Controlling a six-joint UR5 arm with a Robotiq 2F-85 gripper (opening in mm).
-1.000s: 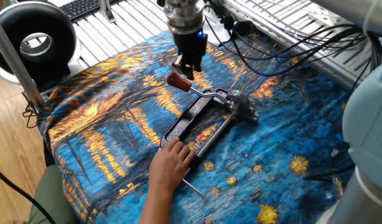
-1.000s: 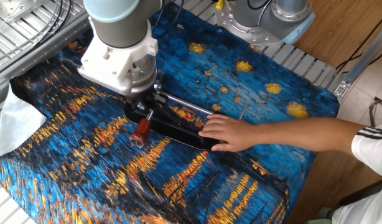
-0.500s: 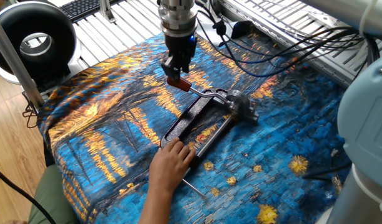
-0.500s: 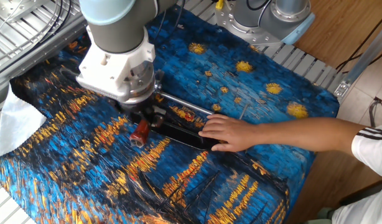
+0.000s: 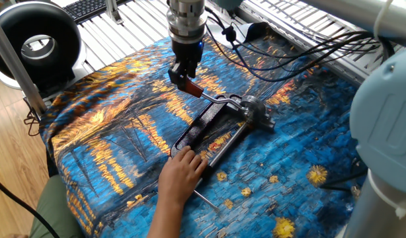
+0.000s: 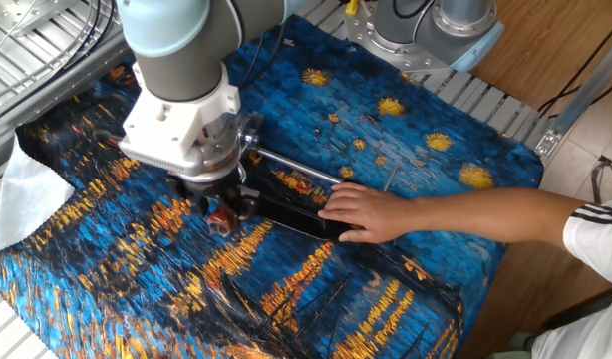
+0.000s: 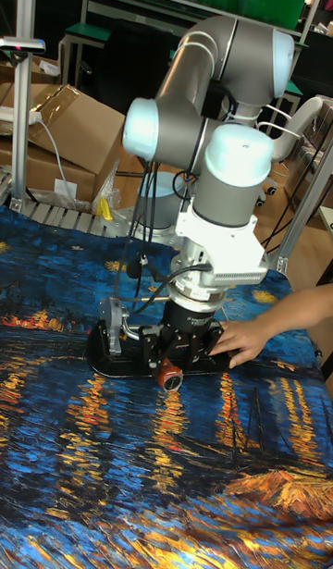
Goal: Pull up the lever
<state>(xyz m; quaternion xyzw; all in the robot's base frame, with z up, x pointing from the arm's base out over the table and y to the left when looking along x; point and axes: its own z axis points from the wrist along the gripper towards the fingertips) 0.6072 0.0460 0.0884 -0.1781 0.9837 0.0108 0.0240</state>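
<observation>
the gripper point(image 5: 184, 74) points straight down over the reddish-brown knob at the end of the lever point(image 5: 204, 94); its two dark fingers stand on either side of the knob, but whether they actually squeeze it cannot be told from any view. in the tall fixed view the knob shows just under the gripper point(image 7: 176, 364), between the fingertips. from the other fixed view the gripper point(image 6: 218, 207) hides most of the lever point(image 6: 220, 218), with only the knob peeking out below. the silver arm of the lever runs from the knob back to the black clamp tool point(image 5: 206, 129), which lies flat on the blue and orange painted cloth point(image 5: 110, 132). a person's hand point(image 5: 180, 175) presses on the near end of the clamp tool, away from the gripper. a thin steel rod point(image 5: 206, 199) lies on the cloth beside that hand.
</observation>
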